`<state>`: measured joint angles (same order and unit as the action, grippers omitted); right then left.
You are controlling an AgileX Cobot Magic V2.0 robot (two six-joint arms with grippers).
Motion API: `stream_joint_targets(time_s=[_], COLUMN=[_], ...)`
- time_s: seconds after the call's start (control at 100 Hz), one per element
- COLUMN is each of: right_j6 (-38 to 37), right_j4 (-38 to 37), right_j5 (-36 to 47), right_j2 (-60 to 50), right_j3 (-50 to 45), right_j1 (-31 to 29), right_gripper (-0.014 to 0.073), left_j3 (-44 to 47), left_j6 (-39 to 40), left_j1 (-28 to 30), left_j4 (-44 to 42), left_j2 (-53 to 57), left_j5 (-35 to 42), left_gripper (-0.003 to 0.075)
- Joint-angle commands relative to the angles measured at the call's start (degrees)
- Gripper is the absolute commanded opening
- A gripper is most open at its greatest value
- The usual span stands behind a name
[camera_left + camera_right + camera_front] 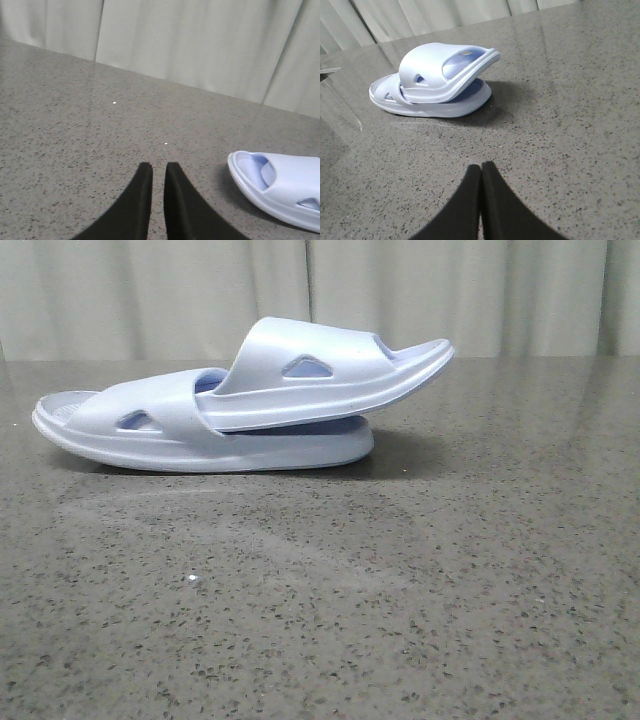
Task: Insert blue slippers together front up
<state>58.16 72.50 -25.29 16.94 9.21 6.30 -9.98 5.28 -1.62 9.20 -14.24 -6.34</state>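
Pale lavender-blue moulded foam slippers [240,405] nested on the speckled grey stone table [400,590], before a pale curtain [450,290].
One slipper's heel is tucked under the other's strap, its toe raised. Bare table lies all round. Left claw [158,172], nearly closed and empty, sees one toe; right claw [481,172], closed and empty, sees both.

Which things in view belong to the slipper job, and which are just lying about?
Job:
- lower blue slipper, flat on the table
- upper blue slipper, tucked under its strap, tilted up

Lying about:
- nothing; only the speckled table and curtain
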Motion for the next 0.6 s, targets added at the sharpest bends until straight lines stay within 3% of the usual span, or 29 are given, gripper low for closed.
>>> stream_joint_targets(time_s=[0.0, 0.28, 0.36, 0.59], right_j6=[0.7, 0.7, 0.7, 0.7], right_j4=[1.88, 1.88, 1.88, 1.88], right_j5=[0.79, 0.79, 0.79, 0.77], right_j2=[0.41, 0.41, 0.41, 0.41], right_j3=[1.5, 1.5, 1.5, 1.5], right_j1=[0.03, 0.03, 0.03, 0.03], right_gripper=[-0.0078, -0.0078, -0.0078, -0.0078], left_j3=[0.85, 10.75, 10.78, 10.78], left_j6=[7.95, 3.39, 2.74, -1.08], left_j1=[0.1, -1.54, -1.54, -1.54], left_j4=[-8.64, -8.79, -8.68, -8.1], left_j2=[0.97, 13.38, 16.36, 16.14], left_j5=[8.03, 11.8, 5.44, 1.07], left_gripper=[0.0015, 0.0015, 0.0015, 0.0015])
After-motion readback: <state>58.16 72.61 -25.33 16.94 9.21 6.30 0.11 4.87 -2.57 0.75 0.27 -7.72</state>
